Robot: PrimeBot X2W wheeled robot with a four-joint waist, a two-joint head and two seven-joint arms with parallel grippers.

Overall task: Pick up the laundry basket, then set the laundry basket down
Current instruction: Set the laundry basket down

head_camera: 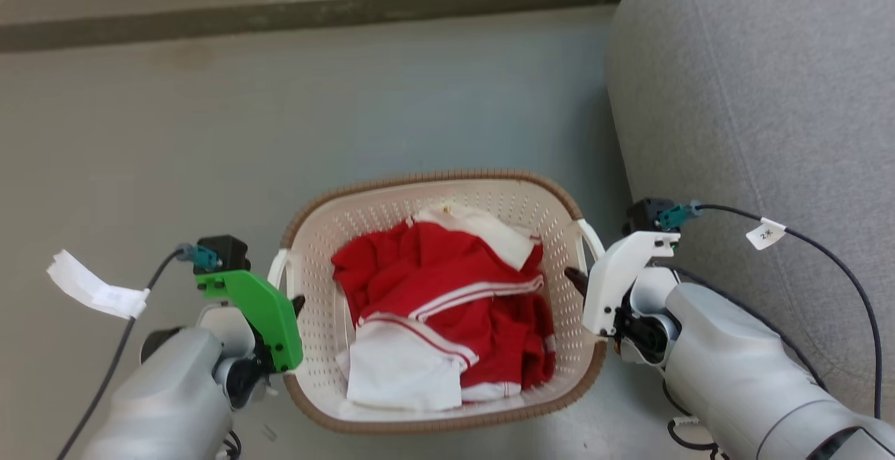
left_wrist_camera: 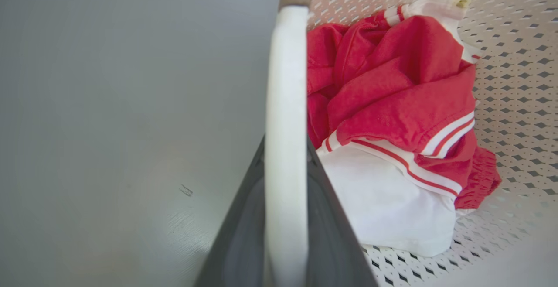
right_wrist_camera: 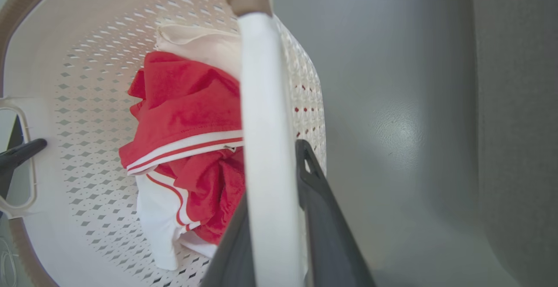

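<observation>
Grey floor (head_camera: pixel 349 96) lies open toward the frame's top and left. A grey fabric sofa (head_camera: pixel 755 96) crowds the right edge, near the laundry basket (head_camera: pixel 433 179) at lower centre, which holds red-and-white clothes (head_camera: pixel 440 292). Wrist views show what the head view hides: the left gripper (left_wrist_camera: pixel 285 145) clamps one white handle (left_wrist_camera: pixel 283 60), the right gripper (right_wrist_camera: pixel 274 165) the other.
</observation>
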